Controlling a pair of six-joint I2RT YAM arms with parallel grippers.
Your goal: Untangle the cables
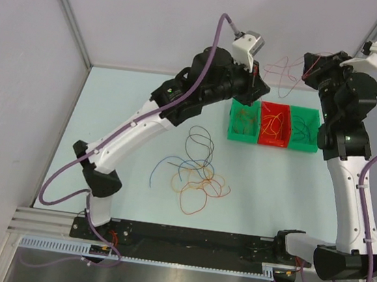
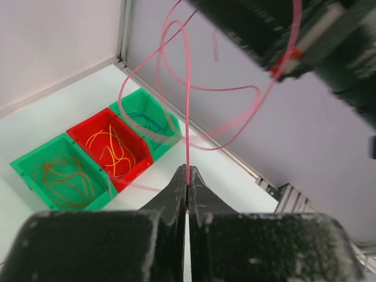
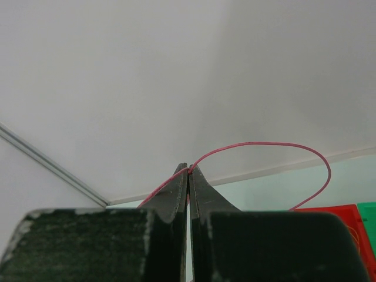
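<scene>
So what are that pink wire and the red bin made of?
The pink wire is probably a metal core in a smooth plastic sheath. It is thin, evenly coloured and holds springy loops in the air. The core itself does not show. The red bin looks like moulded hard plastic, with one solid colour, thin straight walls and a crisp rim.

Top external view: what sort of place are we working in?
Probably a lab test cell: plain white panel walls on metal framing enclose a pale table, with coloured sorting bins and loose cables. The left gripper and right gripper pinch one red cable between them.
</scene>
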